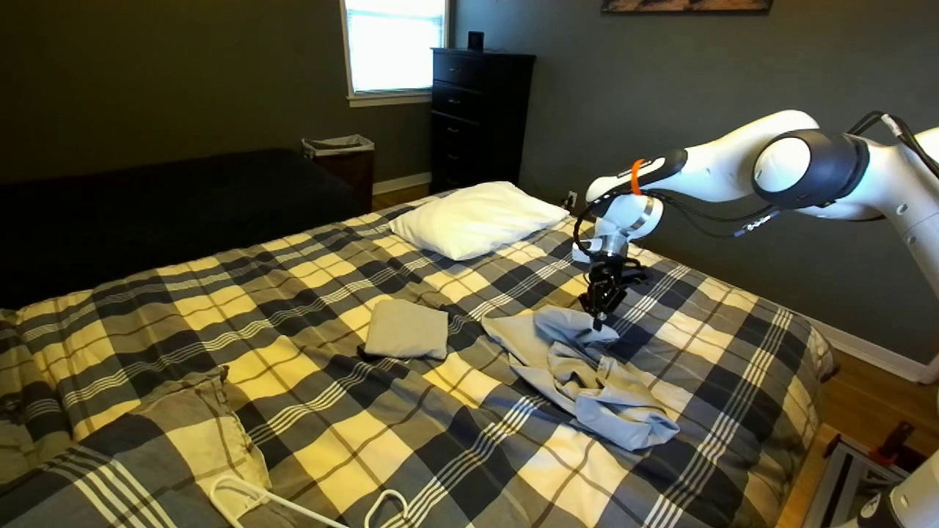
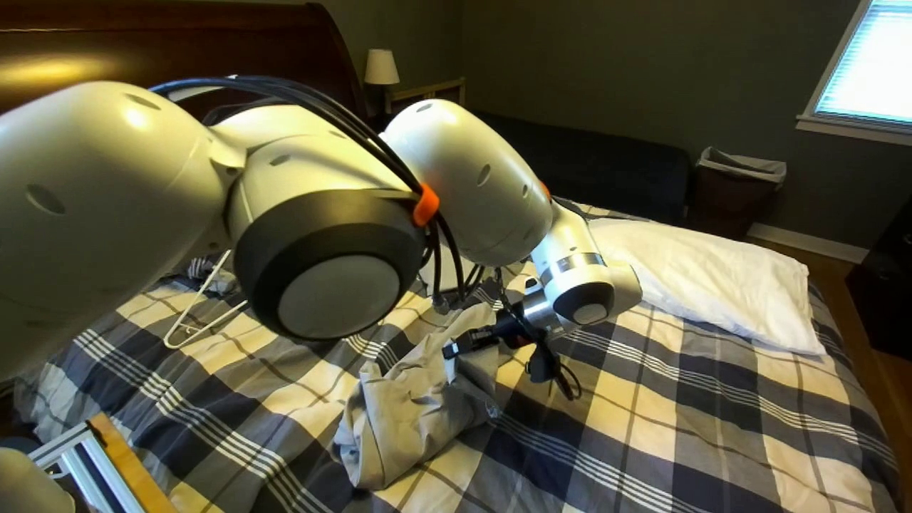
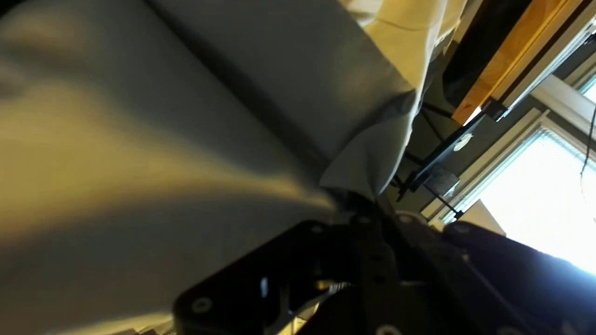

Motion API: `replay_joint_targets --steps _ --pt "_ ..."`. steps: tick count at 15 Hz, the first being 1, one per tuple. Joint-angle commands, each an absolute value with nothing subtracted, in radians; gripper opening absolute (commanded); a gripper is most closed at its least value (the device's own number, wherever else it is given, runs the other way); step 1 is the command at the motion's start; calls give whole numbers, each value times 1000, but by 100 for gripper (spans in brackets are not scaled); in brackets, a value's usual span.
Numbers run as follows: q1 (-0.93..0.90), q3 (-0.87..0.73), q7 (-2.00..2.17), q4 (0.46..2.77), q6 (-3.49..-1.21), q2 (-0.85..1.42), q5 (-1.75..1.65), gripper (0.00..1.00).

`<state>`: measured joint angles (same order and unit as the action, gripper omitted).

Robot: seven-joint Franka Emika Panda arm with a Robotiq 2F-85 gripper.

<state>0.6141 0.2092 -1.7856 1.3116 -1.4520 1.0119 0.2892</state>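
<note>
One hanger (image 1: 292, 504) lies on the plaid bed (image 1: 308, 385), cut off by the near edge of an exterior view. Beyond it, a rumpled gray cloth (image 1: 612, 400) spreads across the bed, its far end under the gripper (image 1: 598, 321), which angles down from a white arm (image 1: 715, 169). The jaws are together, clamped on a fold of the cloth, as the wrist view shows. A folded square (image 1: 408, 330) lies near the cloth, apart from it. Farther back rests a white pillow (image 1: 480, 218); behind it stand a hamper (image 1: 356, 172) and a dark dresser (image 1: 480, 117) near a bright window (image 1: 396, 48).
</note>
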Motion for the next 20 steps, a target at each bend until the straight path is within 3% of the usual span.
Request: replay_joint_targets --steps 1,6,12,18,19,20 --pt "575 146 -1810 1341 -1440 971 321 0" --pt "451 48 -1769 1615 -1589 749 250 0" --pt "295 6 -1730 1906 -1611 557 148 0" --pt "203 21 -1735 2097 -1574 530 88 0" --pt "196 22 -1736 2109 -1574 532 87 26" --pt "192 20 -1735 2125 -1581 527 86 28"
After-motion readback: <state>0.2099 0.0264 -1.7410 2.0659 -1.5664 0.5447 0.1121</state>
